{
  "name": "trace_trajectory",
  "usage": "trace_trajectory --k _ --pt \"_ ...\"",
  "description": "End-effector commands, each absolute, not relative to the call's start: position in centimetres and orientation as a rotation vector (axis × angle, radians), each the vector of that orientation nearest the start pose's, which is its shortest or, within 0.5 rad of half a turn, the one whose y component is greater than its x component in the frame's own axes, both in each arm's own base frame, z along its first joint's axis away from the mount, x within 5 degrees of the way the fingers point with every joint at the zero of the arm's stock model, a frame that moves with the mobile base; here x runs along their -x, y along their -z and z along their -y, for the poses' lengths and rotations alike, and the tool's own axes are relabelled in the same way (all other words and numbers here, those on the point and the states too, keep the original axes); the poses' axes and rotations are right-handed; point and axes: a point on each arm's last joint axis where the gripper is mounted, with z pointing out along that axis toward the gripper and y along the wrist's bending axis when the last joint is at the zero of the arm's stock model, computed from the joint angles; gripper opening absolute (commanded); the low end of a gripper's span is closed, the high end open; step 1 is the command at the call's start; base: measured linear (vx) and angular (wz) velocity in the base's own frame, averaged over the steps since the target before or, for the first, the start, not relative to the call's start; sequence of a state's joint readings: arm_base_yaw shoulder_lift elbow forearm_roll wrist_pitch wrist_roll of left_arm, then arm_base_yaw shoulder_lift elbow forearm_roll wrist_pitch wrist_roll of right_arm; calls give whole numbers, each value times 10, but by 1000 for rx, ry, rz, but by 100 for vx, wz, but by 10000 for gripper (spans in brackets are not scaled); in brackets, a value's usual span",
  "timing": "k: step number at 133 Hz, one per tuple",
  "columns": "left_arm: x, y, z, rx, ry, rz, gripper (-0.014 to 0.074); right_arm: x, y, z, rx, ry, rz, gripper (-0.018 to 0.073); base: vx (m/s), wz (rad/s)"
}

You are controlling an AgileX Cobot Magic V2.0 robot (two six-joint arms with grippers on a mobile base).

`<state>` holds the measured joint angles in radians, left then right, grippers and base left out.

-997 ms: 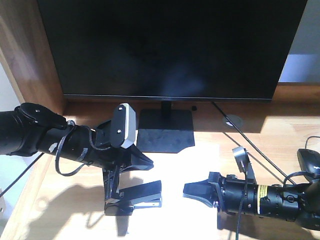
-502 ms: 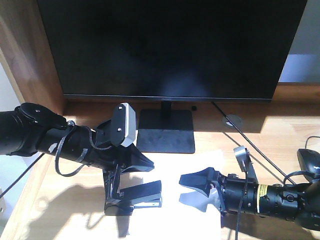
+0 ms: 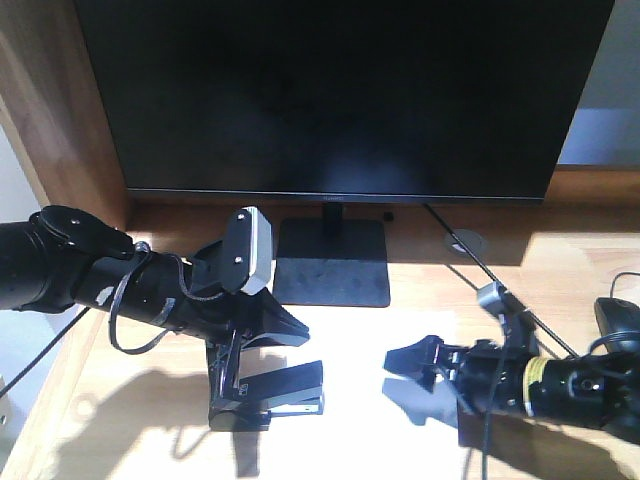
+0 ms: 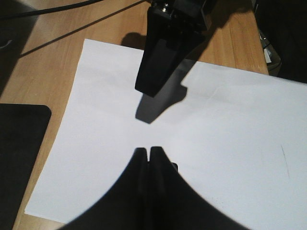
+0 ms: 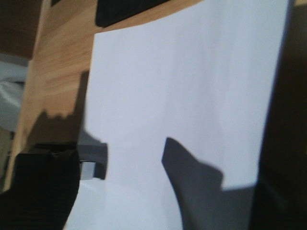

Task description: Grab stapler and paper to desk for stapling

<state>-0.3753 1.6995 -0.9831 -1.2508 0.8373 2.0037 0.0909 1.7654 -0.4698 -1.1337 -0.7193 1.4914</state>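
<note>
The front-facing view is showing the left gripper (image 3: 240, 395) just above the stapler (image 3: 268, 398), its jaws closed on nothing. The stapler is lying flat on the paper (image 3: 345, 400), which is resting on the desk (image 3: 560, 255) in front of the monitor stand (image 3: 332, 262). In the left wrist view, the fingertips (image 4: 149, 155) are sitting pressed together over the white sheet. The right gripper (image 3: 415, 362) is hovering just above the sheet's right half, jaws spread apart and holding nothing. A mouse (image 3: 620, 322) is lying at the desk's right edge.
</note>
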Motion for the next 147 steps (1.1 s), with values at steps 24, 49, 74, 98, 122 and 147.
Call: trace_trajectory --k 24,49,74,98,122,147 --pt "-287 -237 178 -1335 709 -1800 -6 -245 -161 -55 -60 -629 -2343 582 0 0" --pt "-295 -251 160 -1158 463 -1936 -6 -235 -193 -36 -42 -335 -2266 531 0 0" --pt "-293 -274 142 -1040 241 -1966 -6 -219 -224 -20 -10 -109 -2171 410 0 0" --pt "-291 -289 129 -840 180 -2030 -6 -204 -248 -10 27 30 -2082 218 0 0" --pt "-287 -301 117 -635 149 -2079 -6 -188 -269 -8 45 54 -1976 10 0 0" --pt "-279 -315 106 -585 64 -2048 -6 -173 -287 -6 35 46 -1877 -10 0 0"
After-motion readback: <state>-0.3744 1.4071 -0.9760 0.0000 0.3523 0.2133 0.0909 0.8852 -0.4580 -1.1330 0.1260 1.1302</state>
